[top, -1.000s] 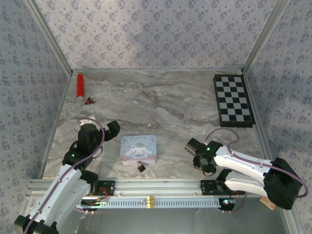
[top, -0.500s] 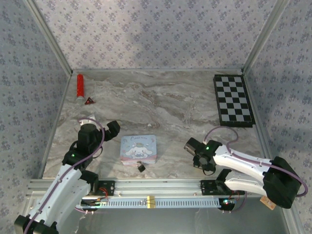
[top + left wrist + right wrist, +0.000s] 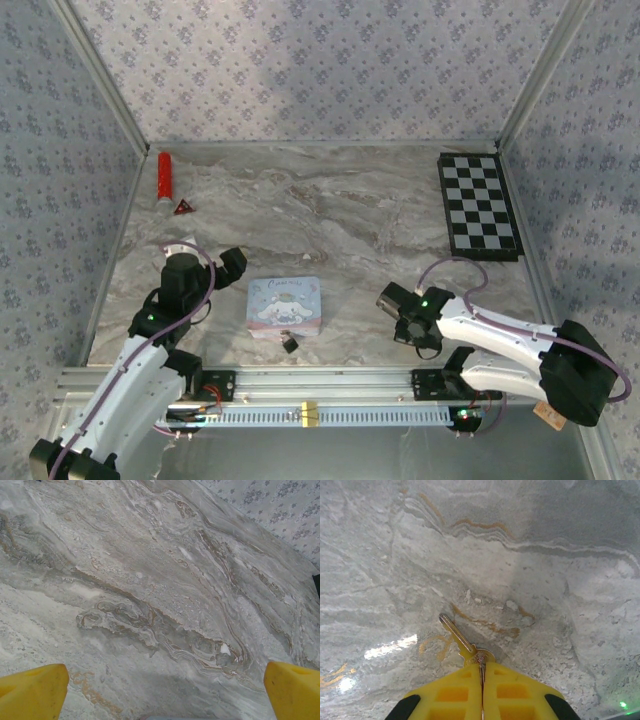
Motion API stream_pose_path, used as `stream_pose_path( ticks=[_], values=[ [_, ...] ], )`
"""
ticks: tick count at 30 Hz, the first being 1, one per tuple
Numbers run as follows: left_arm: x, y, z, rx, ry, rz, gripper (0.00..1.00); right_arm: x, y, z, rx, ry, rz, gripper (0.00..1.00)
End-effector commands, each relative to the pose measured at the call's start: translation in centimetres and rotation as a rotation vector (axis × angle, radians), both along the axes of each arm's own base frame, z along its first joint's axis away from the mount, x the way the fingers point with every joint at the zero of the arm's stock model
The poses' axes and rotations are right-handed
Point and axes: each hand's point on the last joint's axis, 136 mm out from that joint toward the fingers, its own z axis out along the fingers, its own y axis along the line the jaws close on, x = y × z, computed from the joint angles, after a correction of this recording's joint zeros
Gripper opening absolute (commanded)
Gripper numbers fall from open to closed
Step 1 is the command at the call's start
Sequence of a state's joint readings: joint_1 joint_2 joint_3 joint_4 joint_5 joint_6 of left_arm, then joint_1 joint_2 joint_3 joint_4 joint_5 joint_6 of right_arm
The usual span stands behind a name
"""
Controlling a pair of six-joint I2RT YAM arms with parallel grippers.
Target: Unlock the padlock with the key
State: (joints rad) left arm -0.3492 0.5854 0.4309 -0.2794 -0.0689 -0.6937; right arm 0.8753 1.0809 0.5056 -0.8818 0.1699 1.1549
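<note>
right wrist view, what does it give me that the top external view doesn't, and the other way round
From the right wrist: the key, its bow pinched between the shut yellow fingers of the right pincer, blade pointing out over bare marble. From the top external: the padlock by the near edge of the pastel tin, the red cylinder, the red triangle, the checkerboard and the left arm. In both: the marble table and the right pincer.
</note>
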Motion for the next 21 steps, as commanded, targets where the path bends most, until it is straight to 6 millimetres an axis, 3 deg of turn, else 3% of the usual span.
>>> stream_pose_path(
  ticks=[1, 5, 9, 13, 20, 21],
  values=[
    [0.4, 0.0, 0.4, -0.014, -0.016, 0.013, 1.00, 0.5, -0.3, 1.3, -0.049, -0.018, 0.031, 0.06],
    [0.6, -0.6, 0.5, -0.024, 0.028, 0.000, 1.00, 2.5, 1.0, 4.7, -0.059, -0.078, 0.136, 0.02],
    [1.2, -2.4, 1.1, -0.041, 0.103, -0.076, 1.00, 5.5, 4.3, 9.5, -0.019, -0.188, 0.328, 0.01],
    [1.7, -5.1, 2.0, -0.101, 0.163, -0.172, 1.00, 8.2, 7.8, 13.6, 0.018, -0.294, 0.485, 0.00],
    [1.7, -10.2, 4.8, -0.253, 0.121, -0.331, 1.00, 11.8, 12.6, 18.1, 0.084, -0.444, 0.618, 0.00],
    [1.7, -10.7, 5.0, -0.264, 0.113, -0.347, 1.00, 12.6, 13.5, 19.4, 0.114, -0.483, 0.624, 0.00]
  ],
)
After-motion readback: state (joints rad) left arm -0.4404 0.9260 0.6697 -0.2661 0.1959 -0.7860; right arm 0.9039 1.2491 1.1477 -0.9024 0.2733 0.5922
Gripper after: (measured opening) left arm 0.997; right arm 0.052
